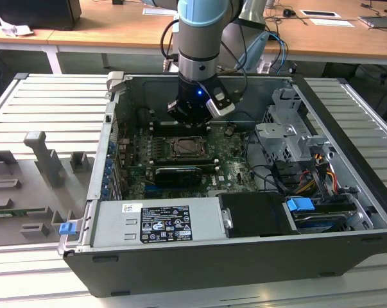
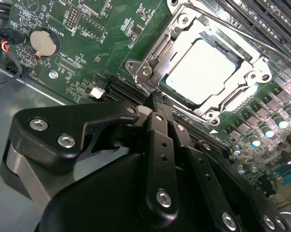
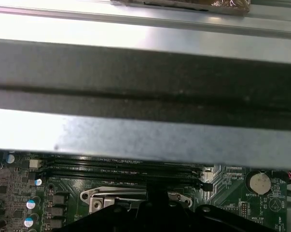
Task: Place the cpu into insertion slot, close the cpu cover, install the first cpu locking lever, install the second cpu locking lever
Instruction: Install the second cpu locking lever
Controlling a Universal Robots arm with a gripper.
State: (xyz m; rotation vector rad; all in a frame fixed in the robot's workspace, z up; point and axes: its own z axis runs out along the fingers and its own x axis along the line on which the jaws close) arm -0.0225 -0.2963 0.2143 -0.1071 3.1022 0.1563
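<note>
Inside the open black computer case (image 1: 347,128), the arm's black fingers (image 2: 157,108) are pressed together, seemingly grasping nothing, their tips at the edge of the square silvery metal cpu cover (image 2: 157,55). Just beyond them, the dull silvery-beige cpu (image 2: 203,70) sits framed beneath that cover on the green motherboard (image 2: 87,38).
</note>
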